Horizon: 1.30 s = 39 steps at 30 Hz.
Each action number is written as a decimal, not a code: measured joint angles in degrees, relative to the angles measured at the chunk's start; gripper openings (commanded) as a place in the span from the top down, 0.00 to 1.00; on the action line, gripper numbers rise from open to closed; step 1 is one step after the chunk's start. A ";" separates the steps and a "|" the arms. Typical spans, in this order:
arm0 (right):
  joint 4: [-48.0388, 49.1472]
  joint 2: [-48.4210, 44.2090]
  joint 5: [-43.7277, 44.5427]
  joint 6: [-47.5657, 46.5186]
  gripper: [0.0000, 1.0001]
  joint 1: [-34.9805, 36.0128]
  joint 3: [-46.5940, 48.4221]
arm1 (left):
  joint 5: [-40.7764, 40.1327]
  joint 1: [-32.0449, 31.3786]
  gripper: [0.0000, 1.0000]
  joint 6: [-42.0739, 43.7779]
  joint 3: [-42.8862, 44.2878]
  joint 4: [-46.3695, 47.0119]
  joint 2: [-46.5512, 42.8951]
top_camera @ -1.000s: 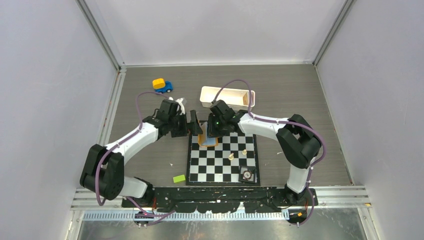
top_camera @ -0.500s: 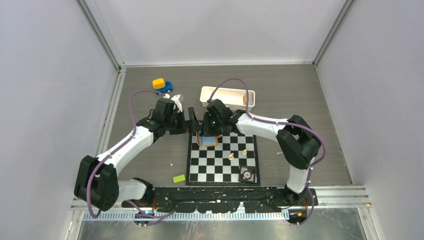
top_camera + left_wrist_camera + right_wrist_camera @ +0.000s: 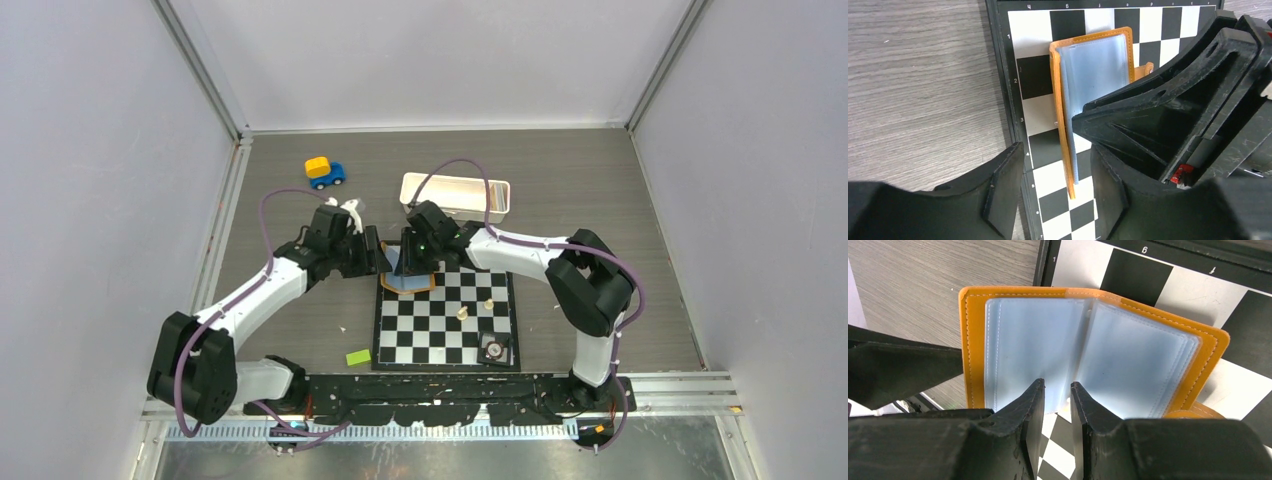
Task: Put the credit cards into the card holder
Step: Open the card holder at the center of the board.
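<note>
The orange card holder [image 3: 410,284] lies open on the far left corner of the chessboard [image 3: 445,330]. In the left wrist view its left flap [image 3: 1060,110] stands up edge-on between my left gripper's [image 3: 1057,148] half-open fingers, untouched. Pale blue clear sleeves [image 3: 1033,345] fill the holder [image 3: 972,340]. My right gripper [image 3: 1057,385] points at the sleeves' middle fold, its jaws a narrow gap apart with chessboard showing between them. In the top view the left gripper [image 3: 378,256] and right gripper [image 3: 408,262] flank the holder. No loose credit card shows; I cannot tell if one sits in a sleeve.
Two small pale chess pieces [image 3: 463,313] and a dark round object [image 3: 492,348] stand on the board. A white tray [image 3: 405,190] is behind the right gripper. A yellow-blue toy car [image 3: 324,171] is at the back left, a green block [image 3: 358,357] at the front left.
Both grippers and the holder's left edge have shifted slightly left. The holder's left flap now stands raised between my left fingers.
</note>
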 measured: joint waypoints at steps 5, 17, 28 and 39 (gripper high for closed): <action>-0.42 0.00 0.61 -0.04 0.69 0.04 0.07 | -0.22 0.00 0.57 -0.15 -0.70 0.15 0.04; -8.68 0.07 9.27 -1.88 0.68 1.18 2.43 | -0.20 0.00 0.89 -1.18 -1.88 1.77 2.71; -17.88 2.29 18.73 -4.87 0.68 2.29 6.82 | -0.17 0.39 1.00 -1.44 -2.95 3.67 3.67; -29.20 2.05 19.58 -7.69 0.30 0.81 13.62 | 1.62 0.66 1.00 -4.24 -3.82 4.52 3.10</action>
